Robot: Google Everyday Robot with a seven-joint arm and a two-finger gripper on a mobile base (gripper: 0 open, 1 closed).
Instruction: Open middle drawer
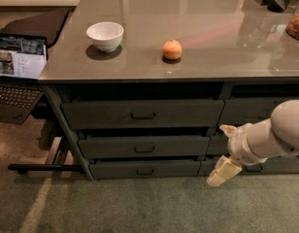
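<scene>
Gripper (pixel 215 178) of a one-armed mobile robot is hanging to the right of the middle drawer (pixel 174 146) and slightly below it, apart from its front and touching nothing. It is fully open. The white arm (pixel 278 135) is reaching in from the right of the middle drawer, at about its height.

The middle drawer is sitting under the desk (pixel 227 38), its front looking shut, with a taller drawer (pixel 101 114) directly above it and a slimmer drawer (pixel 178 168) directly below. Its small dark bar handle (pixel 144 150) is lying at the centre of its front, well left of the gripper. A white bowl (pixel 105 35) is resting above and left of the middle drawer, an orange fruit (pixel 172 49) above and slightly right of its centre, and a laptop (pixel 18 57) is glowing off to its left.

The robot appears to be approaching, with the pull not yet begun. The gripper is needing to travel left and rise a touch to meet the handle squarely, clasp around the bar rather than beside it, then draw straight out. Going in too low is risking the slimmer drawer's handle instead.
</scene>
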